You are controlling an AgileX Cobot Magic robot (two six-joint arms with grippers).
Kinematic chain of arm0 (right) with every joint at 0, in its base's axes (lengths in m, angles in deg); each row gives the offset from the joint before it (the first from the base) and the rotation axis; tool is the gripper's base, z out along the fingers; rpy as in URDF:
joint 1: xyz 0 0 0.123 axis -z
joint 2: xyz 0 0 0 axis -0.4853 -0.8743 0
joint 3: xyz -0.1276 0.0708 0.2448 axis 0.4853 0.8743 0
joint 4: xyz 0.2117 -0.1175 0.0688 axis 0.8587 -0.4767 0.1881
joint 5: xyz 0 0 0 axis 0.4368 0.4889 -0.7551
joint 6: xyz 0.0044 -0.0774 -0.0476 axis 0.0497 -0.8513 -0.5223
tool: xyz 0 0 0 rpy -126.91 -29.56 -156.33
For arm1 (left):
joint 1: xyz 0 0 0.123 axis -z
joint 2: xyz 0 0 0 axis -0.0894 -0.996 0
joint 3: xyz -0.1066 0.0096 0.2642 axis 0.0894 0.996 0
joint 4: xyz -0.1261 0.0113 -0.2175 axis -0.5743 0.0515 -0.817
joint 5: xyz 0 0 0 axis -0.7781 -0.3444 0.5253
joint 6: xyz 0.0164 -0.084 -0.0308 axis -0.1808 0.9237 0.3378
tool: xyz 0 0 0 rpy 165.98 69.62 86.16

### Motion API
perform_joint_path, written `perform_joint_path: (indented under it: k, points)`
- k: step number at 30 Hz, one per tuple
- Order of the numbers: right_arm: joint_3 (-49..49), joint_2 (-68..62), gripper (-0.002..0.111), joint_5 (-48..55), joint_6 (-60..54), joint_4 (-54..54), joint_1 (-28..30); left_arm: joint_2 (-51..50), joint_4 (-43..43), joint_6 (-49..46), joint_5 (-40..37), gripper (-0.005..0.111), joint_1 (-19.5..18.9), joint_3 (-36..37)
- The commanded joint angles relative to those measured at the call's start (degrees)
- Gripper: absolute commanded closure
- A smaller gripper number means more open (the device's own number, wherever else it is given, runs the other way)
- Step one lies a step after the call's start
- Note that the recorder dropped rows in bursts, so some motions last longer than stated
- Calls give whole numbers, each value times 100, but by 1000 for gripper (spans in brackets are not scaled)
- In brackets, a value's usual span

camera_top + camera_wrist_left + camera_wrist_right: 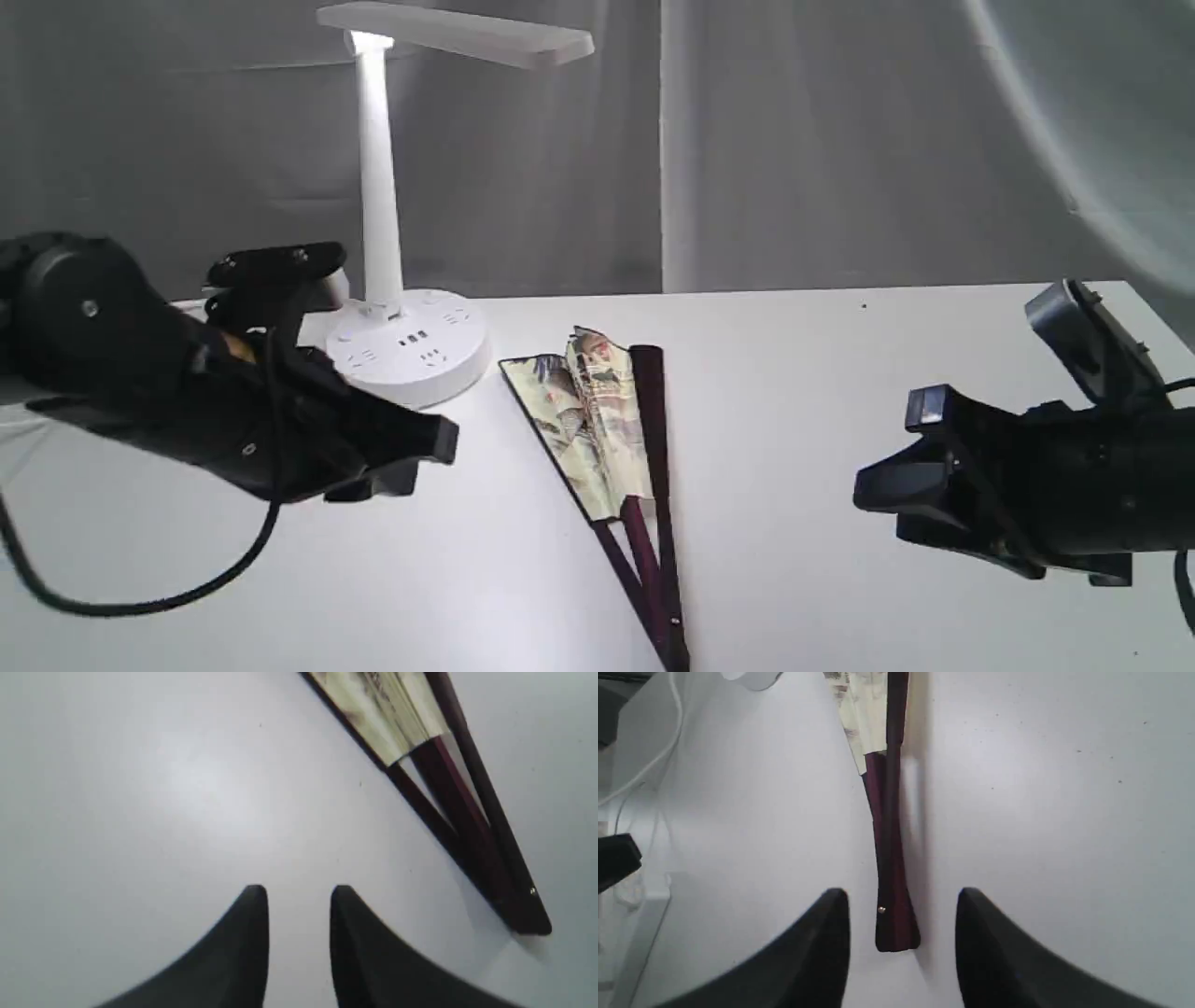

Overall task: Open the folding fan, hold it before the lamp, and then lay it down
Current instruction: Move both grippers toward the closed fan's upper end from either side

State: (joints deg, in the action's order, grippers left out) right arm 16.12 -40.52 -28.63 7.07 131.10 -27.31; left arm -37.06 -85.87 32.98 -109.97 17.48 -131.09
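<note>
The folding fan [607,429] lies on the white table [822,373], spread only into a narrow wedge, its pivot end nearest the front edge. Its painted cream paper and maroon ribs also show as the fan [448,793] and the fan [887,826]. The lamp [378,187] stands lit at the back left on its round socket base [411,350]. My left gripper [434,453] hovers left of the fan, open and empty; its fingertips [254,896] are apart over bare table. My right gripper [896,453] hovers to the fan's right, open; its fingertips [836,900] frame the fan's pivot end from above without touching.
A grey curtain [840,140] closes off the back. A black cable [140,597] loops from the left arm over the table's front left. A white cord [658,751] runs by the table's edge near the lamp.
</note>
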Motion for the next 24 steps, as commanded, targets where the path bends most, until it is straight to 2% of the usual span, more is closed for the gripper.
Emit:
perform_joint_path:
  k: [1, 6, 12, 15, 20, 24]
  points:
    - [-27, -185, 70, 247, -376, 490, -1, -299, -46, -321, -33, 82, 33, -416]
    - [-27, -499, 70, 403, -750, 1139, -55, -873, -237, -318, -90, 82, 33, -1077]
    - [-87, -989, 70, 500, -1259, 1741, -254, -1589, -515, -318, -505, 83, 33, -1770]
    - [-441, -1260, 70, 500, -1015, 1295, -364, -1886, -401, -305, -836, 87, 33, -2122]
    - [-1267, -1660, 70, 410, 368, 143, -461, -2294, -113, -249, -1311, 89, 33, -2710]
    - [-1810, -1938, 70, 514, 1034, -274, -461, -2649, -61, -32, -1507, 89, 43, -3199]
